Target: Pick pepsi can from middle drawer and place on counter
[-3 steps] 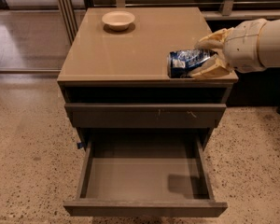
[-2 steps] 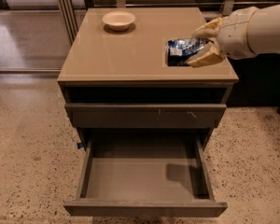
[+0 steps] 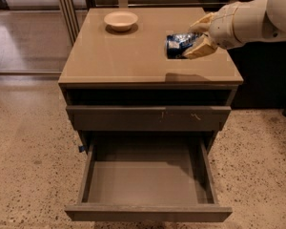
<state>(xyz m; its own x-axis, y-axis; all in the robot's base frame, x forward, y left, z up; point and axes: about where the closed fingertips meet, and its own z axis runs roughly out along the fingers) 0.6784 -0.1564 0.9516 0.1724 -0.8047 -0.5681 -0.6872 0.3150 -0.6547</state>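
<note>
The pepsi can (image 3: 176, 45), blue with white markings, lies tilted on its side between the cream fingers (image 3: 200, 24) of my gripper (image 3: 189, 42). The gripper is shut on the can and holds it over the right part of the counter (image 3: 124, 56), a little above the glossy tan surface, where it casts a shadow. The arm reaches in from the upper right. The middle drawer (image 3: 148, 213) is pulled far out below, and its flat tray interior is bare.
A cream bowl (image 3: 120, 19) stands at the back left of the counter. A shut drawer front with pale scuffs (image 3: 162, 116) sits above the open drawer. Speckled floor surrounds the cabinet, and dark furniture stands to the right.
The gripper has carried the can leftward and farther back over the counter, away from its front right edge. The drawer and bowl have not moved.
</note>
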